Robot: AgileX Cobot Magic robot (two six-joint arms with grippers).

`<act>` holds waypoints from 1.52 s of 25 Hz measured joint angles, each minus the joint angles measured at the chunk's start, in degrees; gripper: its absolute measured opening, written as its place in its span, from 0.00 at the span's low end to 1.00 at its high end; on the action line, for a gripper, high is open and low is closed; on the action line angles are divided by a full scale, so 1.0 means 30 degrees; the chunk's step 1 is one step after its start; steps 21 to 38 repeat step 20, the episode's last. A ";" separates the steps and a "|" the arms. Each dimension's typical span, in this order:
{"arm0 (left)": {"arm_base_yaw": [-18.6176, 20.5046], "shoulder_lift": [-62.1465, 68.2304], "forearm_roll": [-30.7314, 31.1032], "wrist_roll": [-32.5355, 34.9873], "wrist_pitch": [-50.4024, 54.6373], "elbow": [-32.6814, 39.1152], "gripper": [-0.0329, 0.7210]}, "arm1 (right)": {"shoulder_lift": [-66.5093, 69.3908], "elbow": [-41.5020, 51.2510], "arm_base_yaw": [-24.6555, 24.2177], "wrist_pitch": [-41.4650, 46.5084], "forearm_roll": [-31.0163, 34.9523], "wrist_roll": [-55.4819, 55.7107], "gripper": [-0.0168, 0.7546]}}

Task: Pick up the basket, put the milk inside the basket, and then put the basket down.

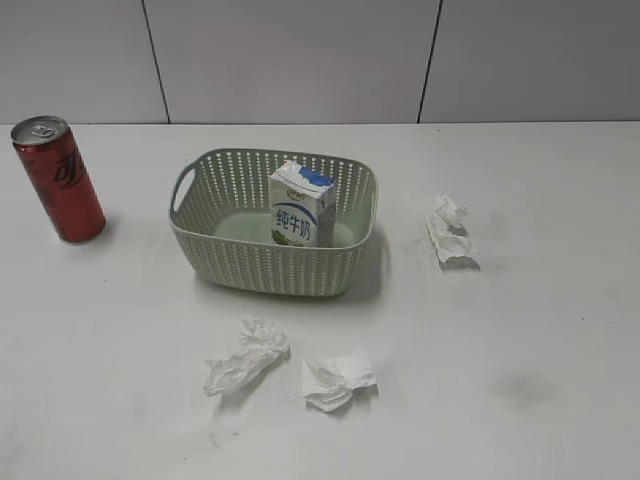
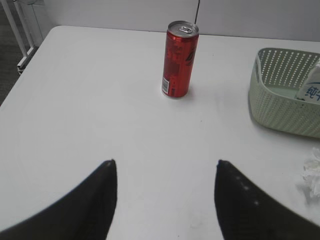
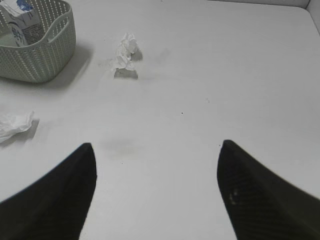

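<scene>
The pale green basket [image 1: 262, 262] rests on the white table near its middle. The milk [image 1: 300, 206], a white carton with a blue top corner, stands upright inside it. The basket also shows at the right edge of the left wrist view [image 2: 280, 117] and the top left of the right wrist view [image 3: 37, 60], with the milk [image 2: 311, 86] [image 3: 22, 17] partly in view inside. My left gripper [image 2: 165, 162] is open and empty over bare table. My right gripper [image 3: 156, 145] is open and empty over bare table. Neither gripper shows in the exterior view.
A red soda can [image 1: 58, 180] [image 2: 180, 59] stands left of the basket. Crumpled white tissues lie in front of the basket [image 1: 245, 357] [image 1: 338, 380] and to its right [image 1: 448, 232] [image 3: 125, 54]. A faint smudge [image 1: 520, 385] marks the table front right.
</scene>
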 joint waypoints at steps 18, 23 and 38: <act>0.0000 0.0000 0.0000 0.0000 -0.0015 0.0000 0.64 | 0.0000 0.0000 0.0000 0.0000 0.0000 0.0000 0.76; 0.0000 0.0000 0.0000 0.0000 -0.0015 0.0000 0.63 | 0.0000 0.0000 0.0000 0.0000 0.0000 0.0000 0.76; 0.0000 0.0000 0.0000 0.0000 -0.0015 0.0000 0.63 | 0.0000 0.0000 0.0000 0.0000 0.0000 0.0000 0.76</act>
